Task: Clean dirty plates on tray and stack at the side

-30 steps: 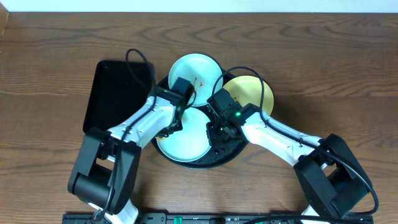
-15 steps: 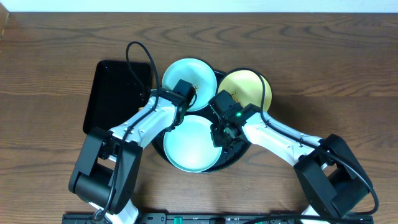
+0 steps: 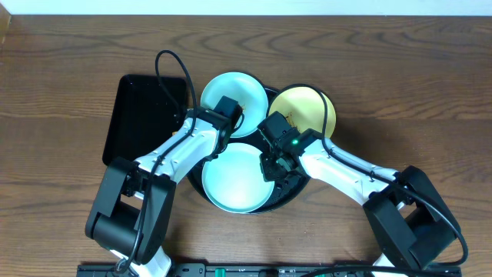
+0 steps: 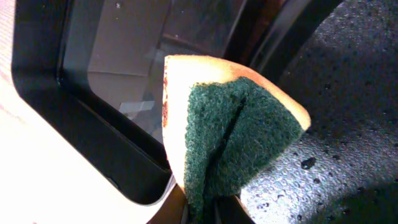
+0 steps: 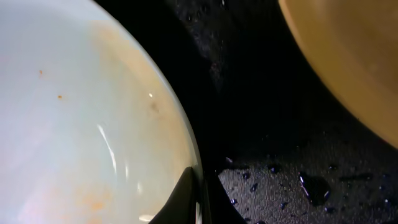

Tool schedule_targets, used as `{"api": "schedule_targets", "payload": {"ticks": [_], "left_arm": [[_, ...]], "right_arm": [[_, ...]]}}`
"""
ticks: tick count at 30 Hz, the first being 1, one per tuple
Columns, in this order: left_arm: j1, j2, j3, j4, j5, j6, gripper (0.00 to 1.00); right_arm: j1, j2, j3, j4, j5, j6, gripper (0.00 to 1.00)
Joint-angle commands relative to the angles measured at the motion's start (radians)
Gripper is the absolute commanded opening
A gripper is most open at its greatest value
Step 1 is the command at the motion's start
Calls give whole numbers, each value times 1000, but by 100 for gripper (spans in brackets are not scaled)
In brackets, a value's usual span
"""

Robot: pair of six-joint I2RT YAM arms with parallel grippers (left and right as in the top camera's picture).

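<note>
The round black tray (image 3: 286, 192) is being carried by the wooden bench (image 3: 400, 69). Open wood is being left to its right and behind it, while a rectangular black tray (image 3: 142, 115) is lying just beside its left rim. All three plates are being kept at this round tray: a rear mint-green plate (image 3: 231, 88) at the back rim, a pale yellow plate (image 3: 307, 111) at the right rim, and a front mint-green plate (image 3: 234, 181). The front plate's smooth, faintly orange-smeared rim is being pinched by the right claw (image 5: 200, 199). A folded sponge (image 4: 236, 124), yellow foam with a coarse green scouring face, is being gripped by the left claw (image 4: 208, 208) near the rear plate. The round tray's pebbled floor is being beaded by water drops.
</note>
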Motion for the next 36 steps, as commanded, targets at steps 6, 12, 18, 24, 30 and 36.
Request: {"api": "schedule_targets", "payload": {"ticks": [6,12,18,24,30,36], "left_arm": [[2,2,26,-6,29,10,7],[2,2,26,-6,53,14,7],[2,2,26,-3,151,16,8],[2,2,26,0,209,52,7],[2,-7,39,-10,216,105,7],[40,-129,60,-22,212,111,8]], "right_arm": [[-8,-37,49,7,90,-16,1],[-8,-53,127,-80,163,-28,1],[-8,-54,198,-172,270,-40,1],[-8,-61,233,-208,351,-45,1],[-8,-66,245,-218,356,-45,2],[-8,-68,245,-233,356,-45,2]]}}
